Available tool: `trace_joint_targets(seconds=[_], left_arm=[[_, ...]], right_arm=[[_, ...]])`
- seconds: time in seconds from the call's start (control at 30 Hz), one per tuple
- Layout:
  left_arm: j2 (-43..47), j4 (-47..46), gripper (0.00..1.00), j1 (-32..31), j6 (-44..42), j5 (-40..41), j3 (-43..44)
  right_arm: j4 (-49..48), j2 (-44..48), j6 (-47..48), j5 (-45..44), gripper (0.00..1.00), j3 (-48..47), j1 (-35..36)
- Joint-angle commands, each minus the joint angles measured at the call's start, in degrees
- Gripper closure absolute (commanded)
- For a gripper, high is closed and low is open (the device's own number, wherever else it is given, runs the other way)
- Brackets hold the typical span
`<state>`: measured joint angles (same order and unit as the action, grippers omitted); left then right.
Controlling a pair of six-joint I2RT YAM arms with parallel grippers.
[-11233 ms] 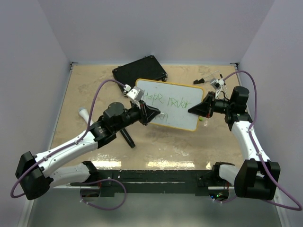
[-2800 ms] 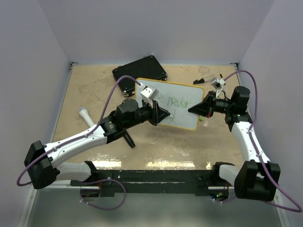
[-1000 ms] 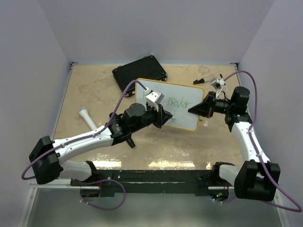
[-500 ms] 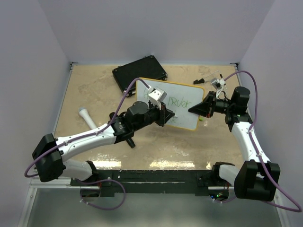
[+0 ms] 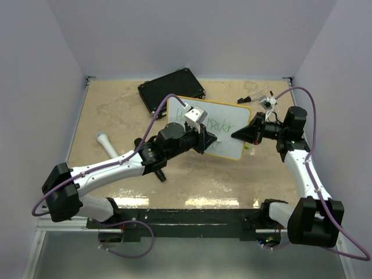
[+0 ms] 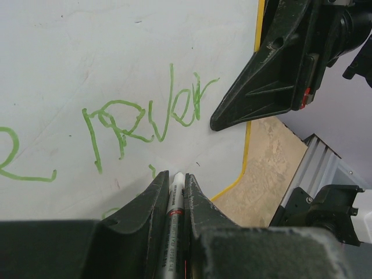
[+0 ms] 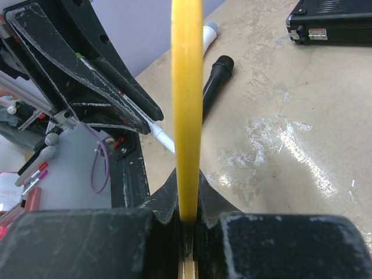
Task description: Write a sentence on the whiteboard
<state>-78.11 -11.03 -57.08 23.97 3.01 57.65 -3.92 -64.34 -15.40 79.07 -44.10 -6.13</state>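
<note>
Both inward: left pincer (image 6: 176,179) on marker (image 6: 173,212), right pincer (image 5: 236,135) on whiteboard (image 5: 233,114).

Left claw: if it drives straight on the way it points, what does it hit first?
The whiteboard, just below the green writing. The marker in the left claw leads; its tip looks at or nearly on the white face, though depth is unclear.

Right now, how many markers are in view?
3. The held marker is clamped in the left pincer, tip at the whiteboard. The white marker lies left of that arm; the black marker lies under it. More may be hidden.
</note>
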Motion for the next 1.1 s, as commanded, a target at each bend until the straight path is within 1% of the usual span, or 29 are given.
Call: trace_joint_targets(seconds=[0.0,0.67,1.07], left_arm=[[0.06,-0.49,1.0,-0.14,-2.34,2.62,2.56],[2.43,1.97,1.0,0.04,-2.52,4.47,-1.05],[2.17,4.0,1.0,0.13,-2.52,1.92,-2.19]], right_arm=[[-2.76,2.37,-0.95,3.64,1.0,-0.55,-0.11],[-2.84,2.37,-0.95,3.64,1.0,-0.55,-0.2],[-2.84,2.29,-0.95,3.64,1.0,-0.55,-0.2]])
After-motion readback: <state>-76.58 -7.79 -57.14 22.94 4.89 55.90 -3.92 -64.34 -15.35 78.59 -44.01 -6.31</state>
